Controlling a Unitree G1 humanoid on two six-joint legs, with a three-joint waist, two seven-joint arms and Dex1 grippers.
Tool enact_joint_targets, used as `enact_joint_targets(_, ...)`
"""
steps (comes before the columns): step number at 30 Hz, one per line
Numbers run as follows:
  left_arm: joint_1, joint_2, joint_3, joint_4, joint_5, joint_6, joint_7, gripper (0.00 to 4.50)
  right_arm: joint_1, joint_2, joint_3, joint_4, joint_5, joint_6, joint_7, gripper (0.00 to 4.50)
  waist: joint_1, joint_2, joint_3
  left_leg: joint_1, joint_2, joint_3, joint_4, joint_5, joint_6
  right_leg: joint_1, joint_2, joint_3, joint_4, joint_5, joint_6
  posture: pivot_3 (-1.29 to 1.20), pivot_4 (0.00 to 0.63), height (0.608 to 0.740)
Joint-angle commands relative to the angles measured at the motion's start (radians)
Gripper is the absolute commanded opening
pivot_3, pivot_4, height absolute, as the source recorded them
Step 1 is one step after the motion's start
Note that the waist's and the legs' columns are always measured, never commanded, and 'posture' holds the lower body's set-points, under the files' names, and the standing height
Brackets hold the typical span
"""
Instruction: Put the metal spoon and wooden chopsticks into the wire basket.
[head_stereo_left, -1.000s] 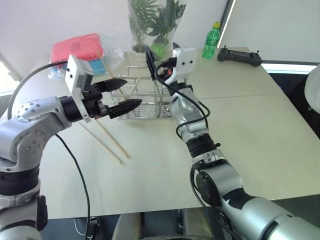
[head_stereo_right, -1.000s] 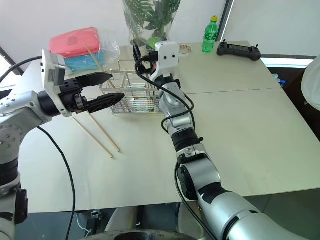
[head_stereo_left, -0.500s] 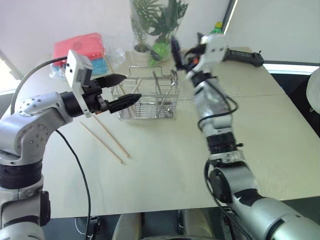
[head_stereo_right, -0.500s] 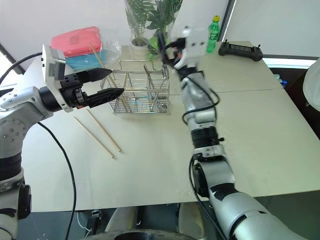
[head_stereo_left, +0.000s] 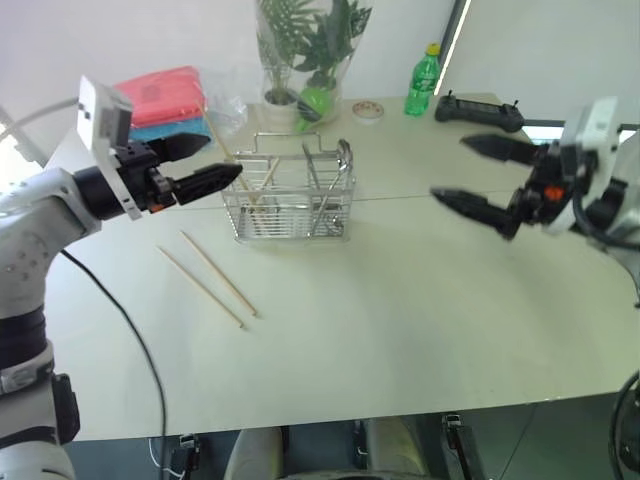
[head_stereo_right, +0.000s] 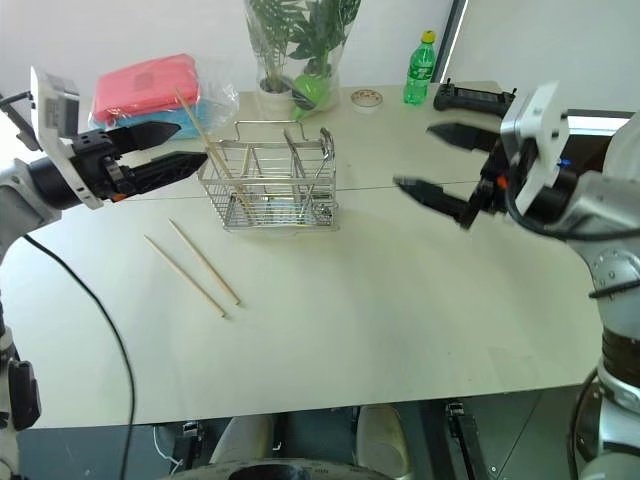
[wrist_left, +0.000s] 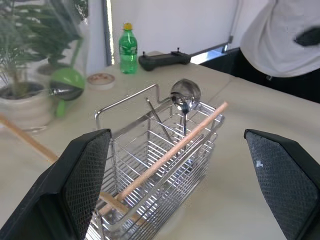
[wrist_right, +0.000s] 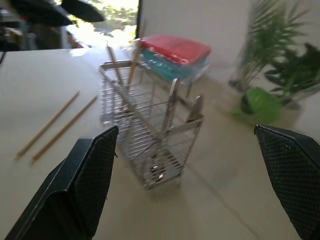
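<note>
While both grippers hang in the air with nothing in them, the job looks partly done. Left gripper (head_stereo_left: 205, 165) spread wide, just left of the wire basket (head_stereo_left: 290, 205) and above the table (head_stereo_left: 400, 300). Right gripper (head_stereo_left: 480, 175) also spread wide, well off to the basket's right. Spoon (wrist_left: 185, 95) stands in the basket's right-hand compartment, bowl up above the rim. One or two wooden sticks (wrist_left: 170, 152) lean inside the basket; how many, I cannot tell. A pair of chopsticks (head_stereo_left: 215, 280) lies flat on the table in front of the basket's left corner, side by side, just apart.

Risks from here, as I judge them:
- Sticks are thin and lie flat; fingers may close on the table or catch only one.
- A swing of the left arm could knock the leaning stick or tip the light basket.
- Long sticks dropped at a slant could snag on the wire grid or the handle and slide out.
</note>
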Motion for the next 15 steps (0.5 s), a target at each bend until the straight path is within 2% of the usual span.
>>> enact_joint_targets(1, 0.009, 0.071, 0.097, 0.009, -0.046, 0.098, 0.029, 4.5, 0.118, -0.038, -0.053, -0.127, 0.024, -0.034, 0.11, 4.46, 0.001, -0.002, 0.001, 0.001, 0.0, 0.0, 0.0, 0.0, 0.0, 0.001, 0.0, 0.0, 0.0, -0.001, 0.002, 0.0, 0.15, 0.703)
enact_joint_targets(5, 0.027, 0.108, 0.174, 0.049, -0.067, 0.234, 0.136, 4.5, 0.216, -0.009, -0.026, -0.18, -0.036, -0.093, 0.098, 4.46, 0.004, -0.005, 0.002, 0.002, 0.0, -0.001, 0.001, 0.0, 0.0, 0.002, 0.0, 0.0, 0.0, -0.002, 0.002, 0.0, 0.15, 0.703)
enact_joint_targets(9, 0.042, 0.064, 0.23, 0.055, -0.024, 0.42, 0.362, 4.5, 0.229, 0.034, 0.013, -0.185, -0.062, -0.12, 0.058, 4.46, 0.005, -0.007, 0.003, 0.003, 0.0, -0.001, 0.002, 0.001, -0.002, 0.003, 0.0, 0.0, -0.001, -0.002, 0.001, 0.0, 0.15, 0.703)
enact_joint_targets(11, 0.019, -0.006, 0.259, 0.058, 0.055, 0.531, 0.52, 4.5, 0.228, 0.053, 0.029, -0.18, -0.073, -0.134, 0.046, 4.46, 0.01, -0.007, 0.003, 0.002, 0.0, -0.002, 0.002, 0.001, -0.002, 0.004, 0.0, 0.0, 0.0, -0.002, 0.001, 0.0, 0.15, 0.703)
enact_joint_targets(13, -0.022, -0.109, 0.304, 0.086, 0.141, 0.645, 0.705, 4.5, 0.222, 0.07, 0.05, -0.171, -0.089, -0.15, 0.029, 4.46, 0.019, -0.009, 0.003, 0.003, 0.0, -0.003, 0.001, 0.001, -0.002, 0.004, 0.0, 0.0, 0.0, -0.002, 0.001, 0.0, 0.15, 0.703)
enact_joint_targets(15, -0.059, -0.238, 0.358, 0.092, 0.208, 0.678, 0.888, 4.5, 0.213, 0.09, 0.074, -0.167, -0.101, -0.159, 0.015, 4.46, 0.027, -0.01, 0.003, 0.003, 0.0, -0.003, 0.001, 0.001, -0.003, 0.004, 0.001, 0.0, 0.0, 0.001, 0.003, 0.0, 0.15, 0.703)
